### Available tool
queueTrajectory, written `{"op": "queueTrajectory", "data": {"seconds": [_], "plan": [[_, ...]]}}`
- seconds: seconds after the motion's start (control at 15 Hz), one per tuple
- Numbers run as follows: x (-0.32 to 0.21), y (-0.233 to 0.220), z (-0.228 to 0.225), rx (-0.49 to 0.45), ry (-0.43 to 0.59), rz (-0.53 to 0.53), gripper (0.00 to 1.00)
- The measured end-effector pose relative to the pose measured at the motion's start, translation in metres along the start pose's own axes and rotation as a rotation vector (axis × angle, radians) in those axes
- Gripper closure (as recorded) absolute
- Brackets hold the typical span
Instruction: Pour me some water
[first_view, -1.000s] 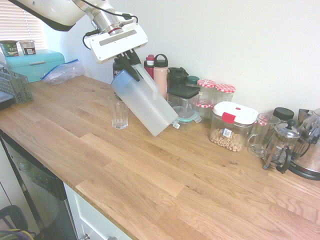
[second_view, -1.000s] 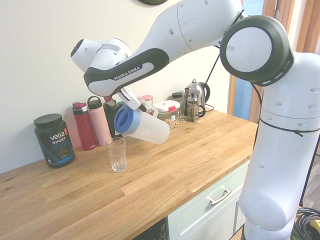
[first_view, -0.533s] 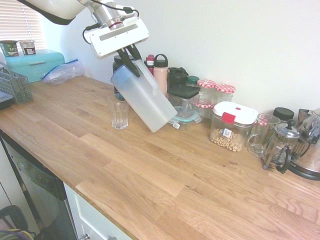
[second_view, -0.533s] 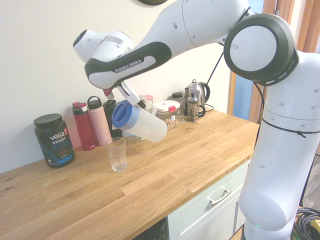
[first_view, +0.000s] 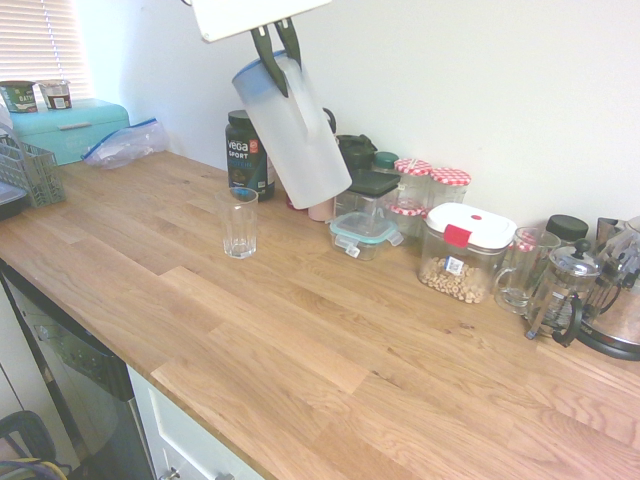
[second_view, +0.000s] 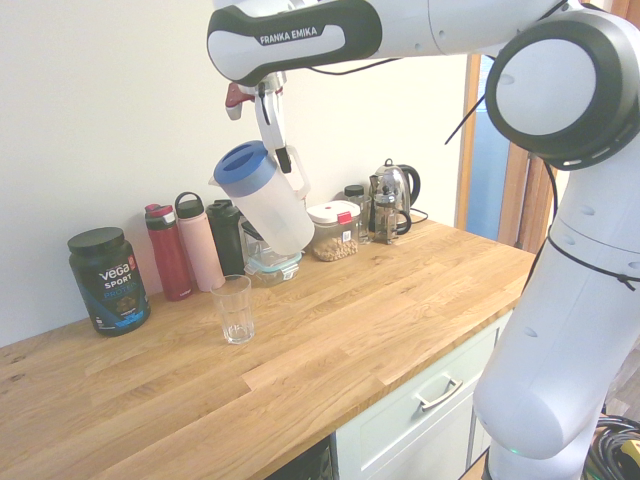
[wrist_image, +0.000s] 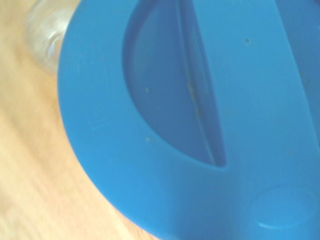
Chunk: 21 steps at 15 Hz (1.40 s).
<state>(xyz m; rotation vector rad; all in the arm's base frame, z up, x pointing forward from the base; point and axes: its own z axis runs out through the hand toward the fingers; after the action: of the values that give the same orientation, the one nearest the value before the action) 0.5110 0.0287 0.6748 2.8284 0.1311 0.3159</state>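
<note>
While tilted above glass (first_view: 240, 222), pitcher (first_view: 293, 130) hangs w/ handle clamped betw. fingers (first_view: 277, 42).

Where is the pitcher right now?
The pitcher hangs tilted in the fingers, above the counter. In the second exterior view it is up and to the right of the glass, in front of the bottles.

Home kitchen: wood counter (first_view: 330, 350) w/ kettle (second_view: 396, 196), food jars (first_view: 465, 250).
</note>
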Motion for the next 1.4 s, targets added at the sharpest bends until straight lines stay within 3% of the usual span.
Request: {"op": "queueTrajectory", "data": {"seconds": [0.27, 0.67, 1.13, 1.4], "plan": [[-0.005, 0.067, 0.044, 0.093, 0.000, 0.232, 1.00], [-0.053, 0.093, 0.088, 0.207, 0.009, 0.550, 1.00], [-0.093, 0.115, 0.123, 0.240, 0.111, 0.913, 1.00], [-0.106, 0.113, 0.152, 0.232, 0.054, 0.975, 1.00]]}}
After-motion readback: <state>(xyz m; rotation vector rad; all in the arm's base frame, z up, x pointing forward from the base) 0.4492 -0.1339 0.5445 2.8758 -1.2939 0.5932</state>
